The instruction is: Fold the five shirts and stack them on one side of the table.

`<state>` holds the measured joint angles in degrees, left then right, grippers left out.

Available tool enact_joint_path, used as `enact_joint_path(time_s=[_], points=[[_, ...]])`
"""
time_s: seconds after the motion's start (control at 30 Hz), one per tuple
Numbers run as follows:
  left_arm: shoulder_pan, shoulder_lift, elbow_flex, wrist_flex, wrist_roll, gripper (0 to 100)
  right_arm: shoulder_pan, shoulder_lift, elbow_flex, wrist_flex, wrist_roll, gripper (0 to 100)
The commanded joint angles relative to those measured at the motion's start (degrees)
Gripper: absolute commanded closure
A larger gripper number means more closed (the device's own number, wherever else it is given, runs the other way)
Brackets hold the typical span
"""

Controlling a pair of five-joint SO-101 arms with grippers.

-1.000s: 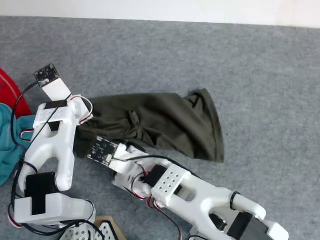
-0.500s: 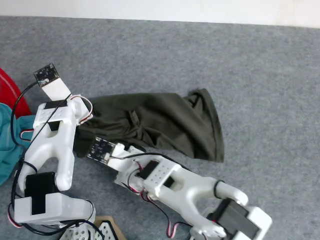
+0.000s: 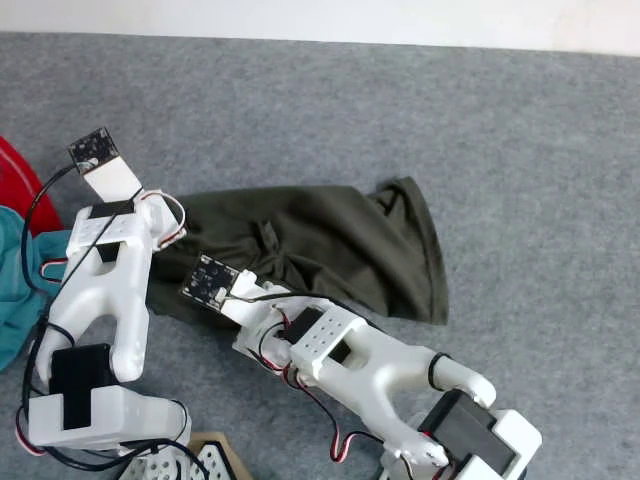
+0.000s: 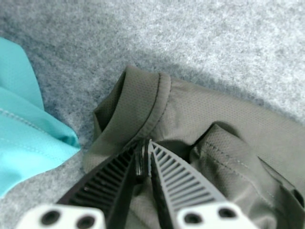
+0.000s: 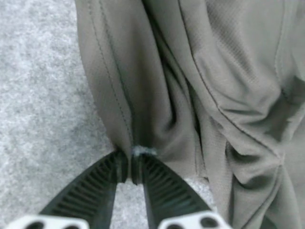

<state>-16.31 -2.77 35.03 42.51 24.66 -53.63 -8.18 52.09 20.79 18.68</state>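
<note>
One grey, felt-like table [image 3: 520, 130] carries everything observed. Olive shirt [image 3: 330, 240]: lies crumpled and bunched lengthwise near the middle of the table, with its narrower end under the left arm's wrist and its wider end spread toward the right side. Right arm [image 3: 370, 370]: extends from the near edge of the table to the shirt's near long edge. Left arm [image 3: 100, 290]: stands at the shirt's left end. Teal shirt [image 3: 12, 285]: heaped at the left edge of the table, just beside the left arm, with a strip of bare table between it and the olive shirt. Red object [image 3: 12, 185]: partly visible at the left edge, next to the teal shirt; what it is cannot be determined. Left gripper [image 4: 144, 155]: jaws closed to a sliver, pinching a fold of the olive shirt beside a turned-over hem band. Right gripper [image 5: 130, 164]: jaws likewise nearly together, clamped on the stitched edge of the olive shirt where it meets the table
</note>
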Motion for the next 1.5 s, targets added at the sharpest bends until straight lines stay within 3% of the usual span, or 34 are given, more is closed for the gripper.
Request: enact_joint_path(time_s=[0.0, 0.2, 0.37, 0.57, 0.9, 1.33, 1.4, 1.47], points=[[-2.33, -0.75, -0.31, -0.88, 0.53, 95, 0.66, -1.01, -2.95, -0.84, 0.35, 99.1], [-4.79, -1.01, -0.57, -2.2, 3.96, 95, 0.57, -9.19, -3.65, 4.18, -0.44, 99.1], [-6.2, -0.92, -0.4, -4.22, 5.54, 95, 1.89, -18.42, -5.14, 8.84, -7.3, 99.1], [-6.11, -0.57, -0.4, -4.4, 5.54, 95, 9.1, -19.74, -11.21, 9.98, -9.76, 99.1], [-5.93, -0.48, -0.4, -4.4, 5.36, 95, 13.85, 5.49, -25.19, 0.92, -9.41, 99.1], [-5.85, -0.48, -0.22, -4.4, 5.1, 95, 17.98, 32.22, -47.6, 0.66, -5.71, 98.8], [-5.85, -0.48, -0.22, -4.4, 5.1, 95, 17.63, 32.4, -47.96, 1.71, -5.71, 94.0], [-5.85, -0.48, -0.22, -4.31, 5.1, 95, 16.75, 32.31, -48.4, 6.02, -5.54, 82.3]])
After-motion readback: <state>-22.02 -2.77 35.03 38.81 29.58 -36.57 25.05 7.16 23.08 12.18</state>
